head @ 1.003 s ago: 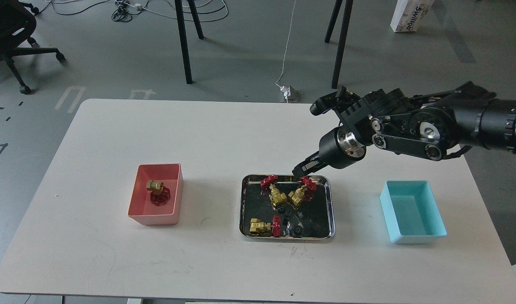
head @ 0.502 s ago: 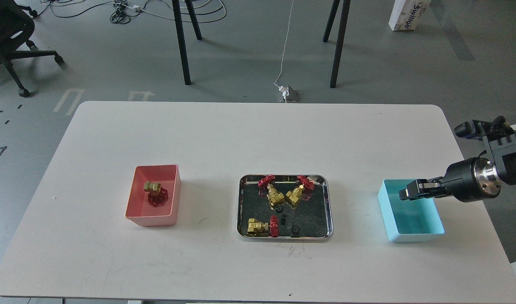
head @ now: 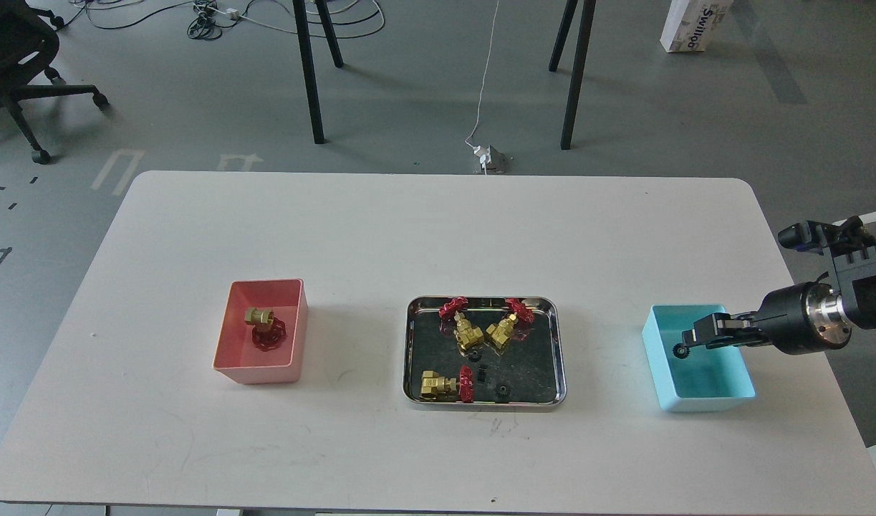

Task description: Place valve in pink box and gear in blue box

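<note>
A: Right gripper (head: 695,337) is hanging over the blue box (head: 724,396), near the table's (head: 380,229) right edge. A gear (head: 680,350) is showing just below the fingertips, over the box interior.

B: Fingers gripping it or released?

A: Can't tell. Fingers are too small and dark here, and I can't say whether the gear is touching them or already lying in the box.

B: Risks?

A: If it's dropping from that height, it's landing close to the box's left wall, so it might bounce or roll out. If the fingers are still touching it, pulling away too soon is going to drag it over the rim.

B: Valve side?

A: One valve (head: 262,326) is sitting in the pink box (head: 294,337), towards the left edge. Three more, plus a few gears, are waiting in the steel tray (head: 561,358) mid-table. The gears there are tiny and lying beside the valves, so a pinch could be catching a handwheel instead.

B: Left arm?

A: Not in view.
</note>
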Tool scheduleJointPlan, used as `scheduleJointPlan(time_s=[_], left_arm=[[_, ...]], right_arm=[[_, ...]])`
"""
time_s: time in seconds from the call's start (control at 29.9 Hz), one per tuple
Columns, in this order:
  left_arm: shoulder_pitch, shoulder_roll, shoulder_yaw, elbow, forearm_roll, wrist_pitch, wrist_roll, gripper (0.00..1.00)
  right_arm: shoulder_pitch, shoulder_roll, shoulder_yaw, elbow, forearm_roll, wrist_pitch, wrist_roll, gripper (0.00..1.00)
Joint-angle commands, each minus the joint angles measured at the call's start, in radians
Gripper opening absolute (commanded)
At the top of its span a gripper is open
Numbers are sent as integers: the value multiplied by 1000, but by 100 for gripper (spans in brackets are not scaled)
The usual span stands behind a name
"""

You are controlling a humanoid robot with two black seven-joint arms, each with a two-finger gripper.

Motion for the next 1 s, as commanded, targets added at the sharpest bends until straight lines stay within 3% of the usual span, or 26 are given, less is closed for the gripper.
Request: scheduleJointPlan(time_s=[0.0,0.17,0.27,0.64,0.74,0.97], left_arm=[[0,-4,1,-2,0,1,2,89],[-2,-14,0,-2,0,-3,11,90],[-9,-36,4,-2,-2,-4,15,90],[-15,-115,17,-2,-2,-9,77,90],[-12,-116,18,-2,-2,-9,77,90],[-3,-113,17,-7,-2,-4,77,90]], right_arm=[[-5,-11,113,-24,51,8,-3,90],[-2,-15,345,-56,257,-12,-21,92],[-11,2,512,-86,424,-112,-41,93],[-10,235,784,-227,807,-743,-187,93],[-10,273,827,-268,829,-846,-216,94],[-7,301,831,-283,817,-876,-204,98]])
